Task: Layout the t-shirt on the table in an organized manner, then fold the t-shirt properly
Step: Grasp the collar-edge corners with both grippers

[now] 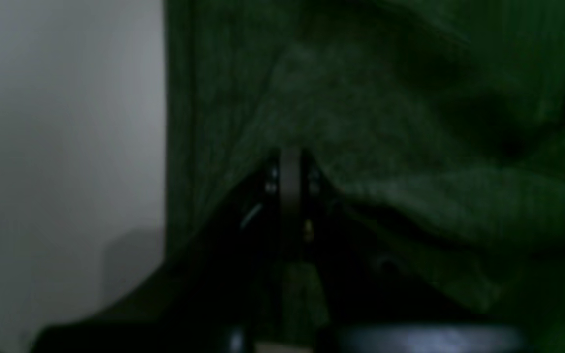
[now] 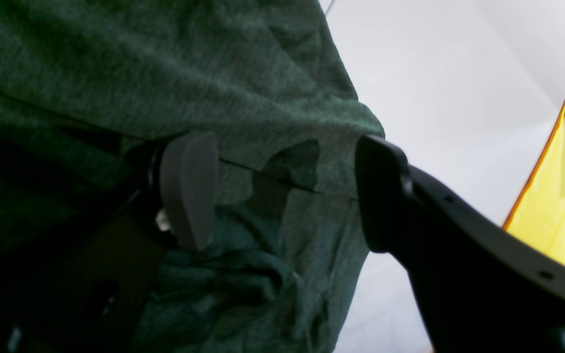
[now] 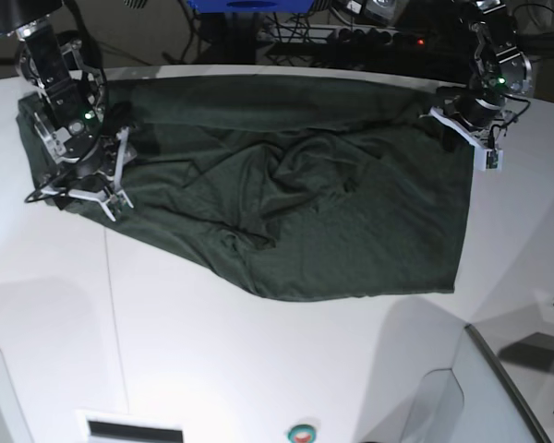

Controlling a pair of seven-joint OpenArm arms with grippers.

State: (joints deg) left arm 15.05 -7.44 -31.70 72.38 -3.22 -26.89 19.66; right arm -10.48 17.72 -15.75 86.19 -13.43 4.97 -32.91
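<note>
T-shirt (image 3: 286, 203) is lying spread across the far half of the white counter (image 3: 258, 369), its near hem sagging toward six o'clock and bare counter showing nearer me. I am reading it as light, thin and limp, likely to bunch and slide, not hold a line; the middle is rumpled into creases. Out at nine o'clock my right claw (image 2: 282, 196) is standing apart, one finger over the cloth, the other at the sleeve edge, gripping nothing. At two o'clock my left claw (image 1: 290, 166) is pinched together on the t-shirt edge. I am judging the corners and side seams the best holds for pulling it flat.
</note>
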